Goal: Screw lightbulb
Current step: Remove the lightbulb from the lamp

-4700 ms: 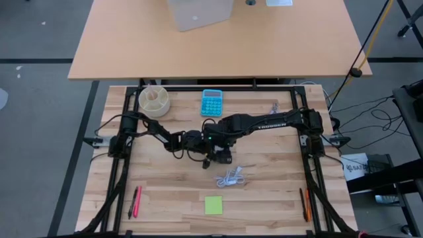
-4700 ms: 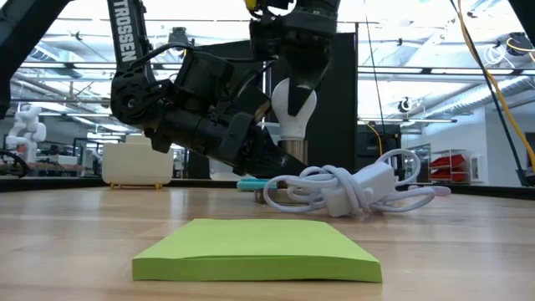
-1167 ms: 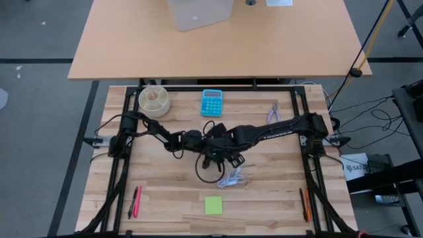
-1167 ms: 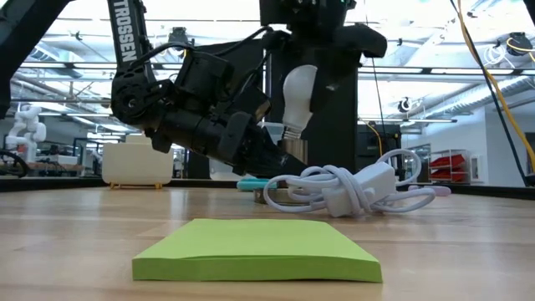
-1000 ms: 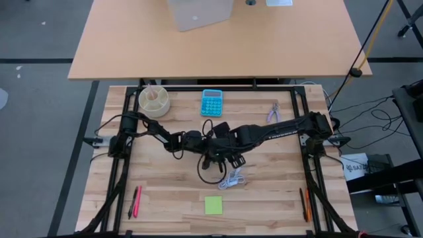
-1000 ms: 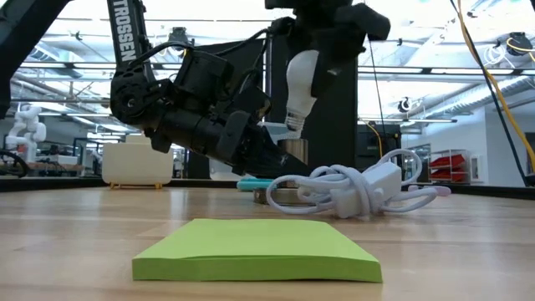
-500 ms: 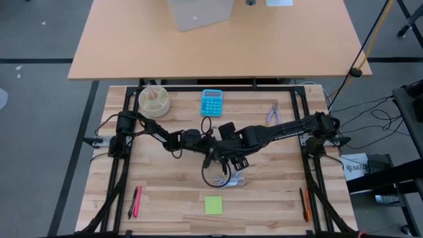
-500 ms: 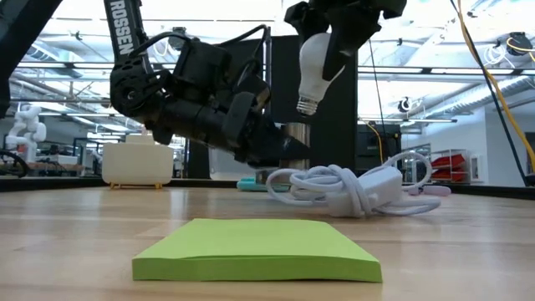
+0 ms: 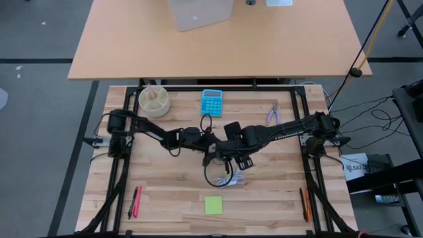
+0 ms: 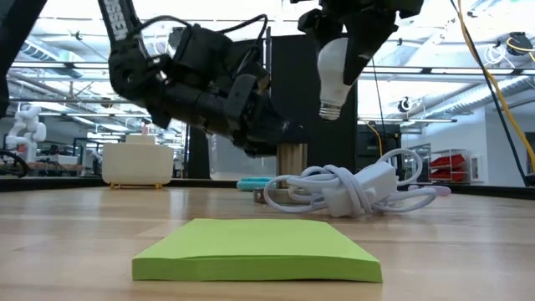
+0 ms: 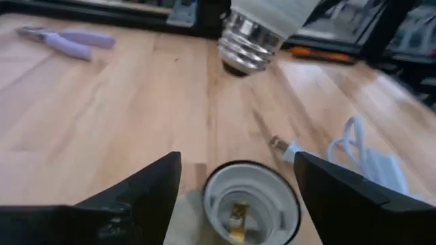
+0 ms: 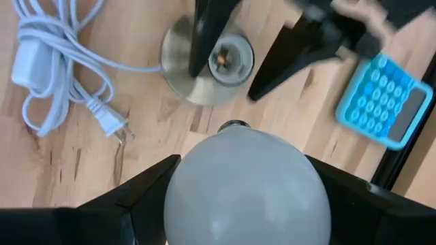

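At the bottom of the low view a green sticky-note pad (image 10: 259, 248) lies closest on the wooden table (image 10: 75, 242). Behind it, right of centre, sits a coiled white cord (image 10: 351, 188) with its plug. Above the cord, top centre-right, the right gripper (image 10: 361, 25) pinches the lightbulb (image 10: 333, 71) by its globe, screw base down and tilted, clear of the table. Left of the bulb, the left gripper (image 11: 235, 197) has its fingers spread on either side of the white socket (image 11: 251, 204), which sits on a round metal base (image 12: 187, 64). Farther back in the high view, upper centre, lies a blue calculator (image 9: 212, 102), with a round off-white cup (image 9: 154, 100) to its left.
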